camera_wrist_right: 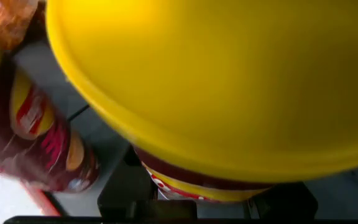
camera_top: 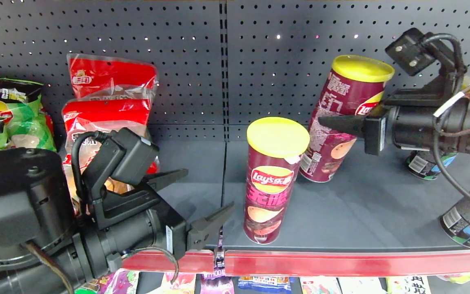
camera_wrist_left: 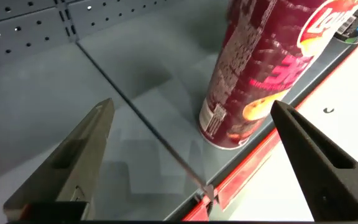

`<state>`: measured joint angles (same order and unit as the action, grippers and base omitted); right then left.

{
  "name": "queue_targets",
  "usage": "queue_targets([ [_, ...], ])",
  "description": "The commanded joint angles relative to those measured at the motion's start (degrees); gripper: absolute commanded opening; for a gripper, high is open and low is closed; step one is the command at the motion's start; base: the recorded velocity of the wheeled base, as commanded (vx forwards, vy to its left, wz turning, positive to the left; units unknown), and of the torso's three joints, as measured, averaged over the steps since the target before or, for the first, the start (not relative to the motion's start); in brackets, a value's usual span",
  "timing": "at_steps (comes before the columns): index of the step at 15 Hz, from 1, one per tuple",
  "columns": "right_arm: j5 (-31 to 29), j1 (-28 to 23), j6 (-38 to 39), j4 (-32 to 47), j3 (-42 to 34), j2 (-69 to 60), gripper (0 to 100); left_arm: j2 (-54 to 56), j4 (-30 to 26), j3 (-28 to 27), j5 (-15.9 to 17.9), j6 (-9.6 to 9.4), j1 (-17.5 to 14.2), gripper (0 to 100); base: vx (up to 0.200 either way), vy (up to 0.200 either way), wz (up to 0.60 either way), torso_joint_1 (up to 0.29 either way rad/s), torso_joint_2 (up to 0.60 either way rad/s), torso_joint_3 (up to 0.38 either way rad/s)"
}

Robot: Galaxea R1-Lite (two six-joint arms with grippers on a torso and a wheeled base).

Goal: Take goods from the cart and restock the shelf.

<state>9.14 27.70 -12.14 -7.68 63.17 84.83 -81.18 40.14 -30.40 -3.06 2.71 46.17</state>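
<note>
Grey shelf point(camera_top: 341, 212) with a pegboard back wall point(camera_top: 186, 61) and snack bags point(camera_top: 104, 106) at its left. The tilted chip can point(camera_top: 327, 159) sits toward the back, base on the shelf, yellow lid leaning up and right, with the right gripper point(camera_top: 331, 121) fingers clamped on it. The upright chip can point(camera_top: 273, 183) stands near the front edge. Left gripper point(camera_top: 209, 190) is just left of it, fingers spread wide, holding nothing.

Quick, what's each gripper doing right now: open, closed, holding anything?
Left gripper: open, holding nothing.
Right gripper: closed on the tilted chip can.
</note>
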Motion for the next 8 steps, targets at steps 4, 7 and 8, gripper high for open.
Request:
queue_targets([
  [4, 0.6, 2.0, 0.7, -0.1, 5.6, 7.8, 0, 1.3, 0.0, 1.3, 0.0, 0.02, -1.3, 100, 0.0, 0.0, 0.0, 0.0, 0.0, 0.0],
  [7, 0.7, 2.3, 1.6, 0.2, 8.3, 10.3, 0, 2.2, 0.0, 2.2, 0.1, -0.07, -2.0, 100, 0.0, 0.0, 0.0, 0.0, 0.0, 0.0],
  [8, 0.7, 2.5, 1.6, 0.1, 8.8, 11.1, 0, 2.8, -0.1, 2.5, 0.1, 0.02, -2.0, 100, 0.0, 0.0, 0.0, 0.0, 0.0, 0.0],
])
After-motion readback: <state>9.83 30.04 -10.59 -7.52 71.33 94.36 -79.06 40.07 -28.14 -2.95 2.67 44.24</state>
